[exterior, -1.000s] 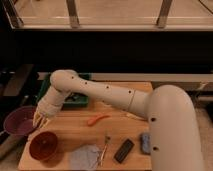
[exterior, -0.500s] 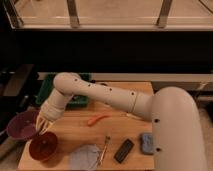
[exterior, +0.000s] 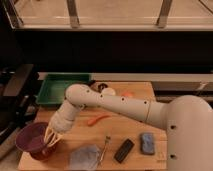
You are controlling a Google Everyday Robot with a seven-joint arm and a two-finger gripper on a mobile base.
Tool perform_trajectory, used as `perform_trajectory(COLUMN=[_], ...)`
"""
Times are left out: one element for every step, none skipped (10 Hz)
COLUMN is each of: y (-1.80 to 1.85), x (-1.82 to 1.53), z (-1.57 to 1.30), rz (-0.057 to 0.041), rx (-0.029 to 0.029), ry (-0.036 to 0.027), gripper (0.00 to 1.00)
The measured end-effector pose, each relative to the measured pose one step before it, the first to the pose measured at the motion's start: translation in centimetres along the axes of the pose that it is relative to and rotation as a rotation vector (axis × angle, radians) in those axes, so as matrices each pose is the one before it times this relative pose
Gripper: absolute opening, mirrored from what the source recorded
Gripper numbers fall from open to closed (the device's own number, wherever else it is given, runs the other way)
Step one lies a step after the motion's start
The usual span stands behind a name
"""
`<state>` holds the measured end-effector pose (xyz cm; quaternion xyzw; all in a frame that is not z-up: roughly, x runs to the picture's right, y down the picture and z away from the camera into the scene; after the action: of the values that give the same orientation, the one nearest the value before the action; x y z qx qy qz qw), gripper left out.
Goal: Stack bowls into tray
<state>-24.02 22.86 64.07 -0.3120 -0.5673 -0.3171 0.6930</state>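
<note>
Purple bowl: we see the dark purple bowl (exterior: pixel 29 139) at the front-left corner of the desk (exterior: pixel 125 126). A second ago it stood further back and apart from the other bowl, and it has since been carried forward and to the right.

Red bowl: the red-orange bowl (exterior: pixel 44 154) has not moved. Only a strip of it now shows under the purple one's right side, so we judge the purple bowl is still tilted above it, not yet set down in it.

Gripper: the gripper (exterior: pixel 53 138) is at the purple bowl's right rim, where it has been throughout the move. We cannot tell whether it clasps the rim or has let go.

Tray: the green tray (exterior: pixel 50 95) lies at the back-left of the desk, well apart from both bowls and with no bowl in it.

Meaning for the task: in our judgement the bowls are about to be stacked, but on the desk and not in the tray. The pair would need to be lifted and set there.

Risk: as we judge it, the stack will sit close to the desk's front edge, so a lift by one rim could tip it.

Bystander: the grey-blue cloth (exterior: pixel 84 156) lies just to the right of the bowls.
</note>
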Motion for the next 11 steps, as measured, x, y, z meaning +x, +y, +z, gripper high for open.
perform_trajectory(y=[0.457, 0.469, 0.177, 0.14, 0.047, 0.011, -0.059, -0.235, -0.37, -0.139, -0.141], x=[0.328, 0.438, 0.154, 0.109, 0.226, 0.156, 0.222, 0.158, 0.106, 0.105, 0.028], z=[0.609, 0.947, 0.481, 0.291, 0.173, -0.008, -0.213, -0.181, -0.325, -0.245, -0.378], rz=[0.00455, 0.00411, 0.0007, 0.00489, -0.00199, -0.0034, -0.00278, -0.0103, -0.00973, -0.00333, -0.00188], rx=[0.00531, -0.00307, -0.00465, -0.00343, -0.00047, 0.00603, 0.00475, -0.0002, -0.00004, -0.00129, -0.00218], ry=[-0.01209, -0.00954, 0.00058, 0.00476, 0.02219, 0.01478, 0.0127, 0.02188, 0.02129, 0.01342, 0.01723], gripper=[0.24, 0.35, 0.45, 0.56, 0.65, 0.67, 0.67, 0.67, 0.67, 0.67, 0.67])
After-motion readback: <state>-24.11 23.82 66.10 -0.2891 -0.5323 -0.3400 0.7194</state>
